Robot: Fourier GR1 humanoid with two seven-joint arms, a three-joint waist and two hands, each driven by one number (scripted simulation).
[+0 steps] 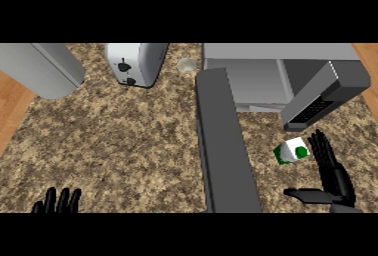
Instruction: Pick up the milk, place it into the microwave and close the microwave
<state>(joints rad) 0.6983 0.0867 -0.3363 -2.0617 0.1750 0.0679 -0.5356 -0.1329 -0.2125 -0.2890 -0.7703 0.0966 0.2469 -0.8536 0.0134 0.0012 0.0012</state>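
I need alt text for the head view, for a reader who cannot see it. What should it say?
The robot's open right hand is beside a small green-and-white milk carton on a speckled counter, in front of an open microwave whose door swings toward the viewer. A toaster stands at the back; the left hand rests open at the lower edge.

The left hand (57, 201) is peeking in at the bottom edge, so only its fingers are showing. The right hand (330, 184) is getting cut off at the wrist. The open microwave door (225, 145) is running off the bottom edge too.
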